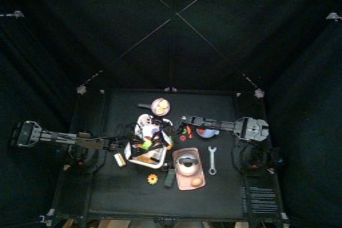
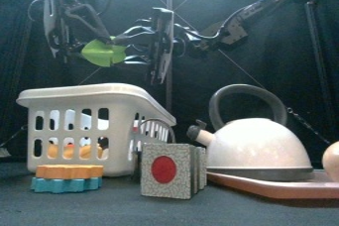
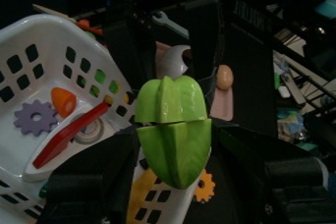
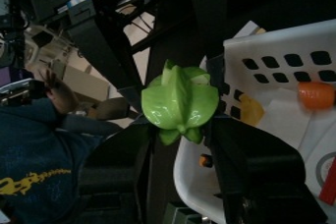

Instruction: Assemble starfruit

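Note:
The green starfruit (image 2: 103,52) hangs in the air above the white basket (image 2: 93,121), held between both arms. In the left wrist view its two parts (image 3: 175,135) sit end to end with a thin seam across the middle, and my left gripper (image 3: 175,164) is shut on the near part. The right wrist view shows the fruit's star-shaped end (image 4: 180,100), with my right gripper (image 4: 184,135) shut on it. From above, both grippers meet over the basket.
The basket (image 3: 46,61) holds a purple gear (image 3: 35,118) and orange and red pieces. A white kettle (image 2: 259,141) stands on a pink tray (image 2: 279,185). In front lie a grey cube with a red dot (image 2: 169,168) and stacked gears (image 2: 69,177). A person (image 4: 39,159) stands beyond the curtains.

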Robot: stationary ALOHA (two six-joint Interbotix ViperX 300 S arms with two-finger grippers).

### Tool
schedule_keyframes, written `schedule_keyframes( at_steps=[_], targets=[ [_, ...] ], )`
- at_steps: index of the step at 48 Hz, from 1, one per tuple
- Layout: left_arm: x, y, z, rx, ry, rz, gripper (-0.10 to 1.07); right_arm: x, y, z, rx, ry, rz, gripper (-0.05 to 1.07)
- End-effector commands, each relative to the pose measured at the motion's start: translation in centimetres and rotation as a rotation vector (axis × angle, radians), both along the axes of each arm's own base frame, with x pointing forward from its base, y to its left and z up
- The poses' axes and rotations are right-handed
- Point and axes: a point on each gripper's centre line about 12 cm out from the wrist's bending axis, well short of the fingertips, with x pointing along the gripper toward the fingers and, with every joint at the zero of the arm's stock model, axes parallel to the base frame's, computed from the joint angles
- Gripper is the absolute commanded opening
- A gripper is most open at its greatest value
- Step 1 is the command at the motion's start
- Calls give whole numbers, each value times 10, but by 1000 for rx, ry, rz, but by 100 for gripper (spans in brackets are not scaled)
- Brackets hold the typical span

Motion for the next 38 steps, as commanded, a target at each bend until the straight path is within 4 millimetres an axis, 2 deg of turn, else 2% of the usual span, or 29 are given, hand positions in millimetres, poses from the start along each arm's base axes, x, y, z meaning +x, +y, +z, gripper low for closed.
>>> schedule_keyframes(
  at_steps=[1, 7, 12, 24, 38],
  targets=[
    [-4, 5, 15, 1, -53, 18, 87, -5, 3, 25, -8, -52, 10, 63],
    [-17, 4, 22, 2, -94, 18, 87, -11, -2, 28, -8, -55, -2, 63],
    [-23, 4, 17, 3, -94, 13, 87, -15, -6, 27, -6, -52, -12, 63],
    [-24, 3, 14, 6, -95, 4, 87, -18, -13, 32, -8, -59, -27, 63],
    [-25, 3, 11, 26, -86, -3, 87, -39, -18, 38, 0, -59, -33, 63]
  ],
)
